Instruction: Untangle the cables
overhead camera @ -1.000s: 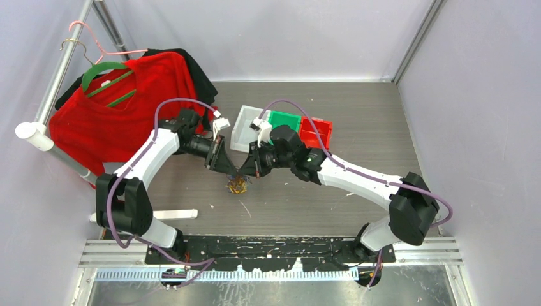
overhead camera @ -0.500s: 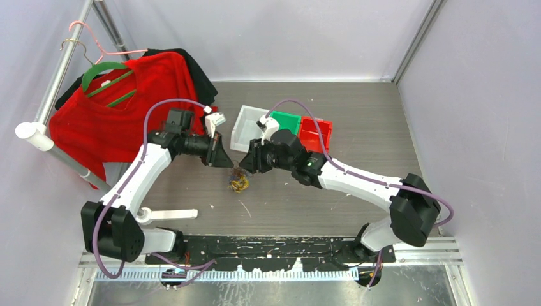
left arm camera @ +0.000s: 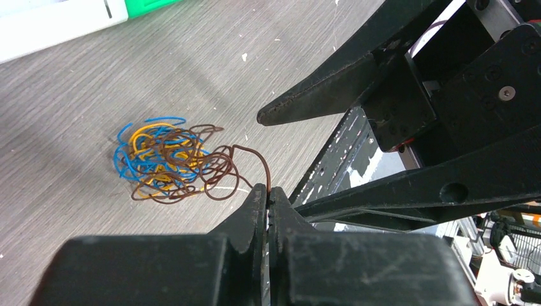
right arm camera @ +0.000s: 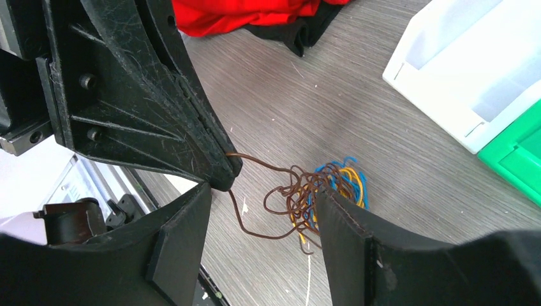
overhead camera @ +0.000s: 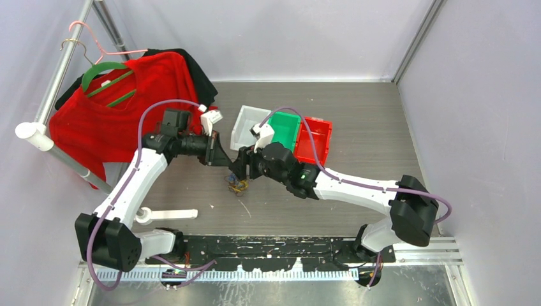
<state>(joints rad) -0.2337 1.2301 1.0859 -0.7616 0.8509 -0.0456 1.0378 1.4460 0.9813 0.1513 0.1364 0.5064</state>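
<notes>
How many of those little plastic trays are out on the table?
3, side by side: the white tray on the left, the green tray in the middle, the red tray on the right. None seems hidden.

From above, the cables (overhead camera: 238, 185) are too small to tell strand from strand, and the right hand (overhead camera: 238, 171) partly covers them. Beside the cables, a brown strand (left arm camera: 260, 159) vanishes between the left hand's (left arm camera: 267, 191) pressed-together fingers. Beyond them, the white bin (right arm camera: 434, 108) runs off frame.

Left tool (left arm camera: 268, 195) pinches brown cable (left arm camera: 258, 155) trailing from tangle (left arm camera: 163, 160).

Cables (overhead camera: 238, 185) hanging above table (overhead camera: 373, 127), before 3 bins (overhead camera: 285, 126)
</notes>
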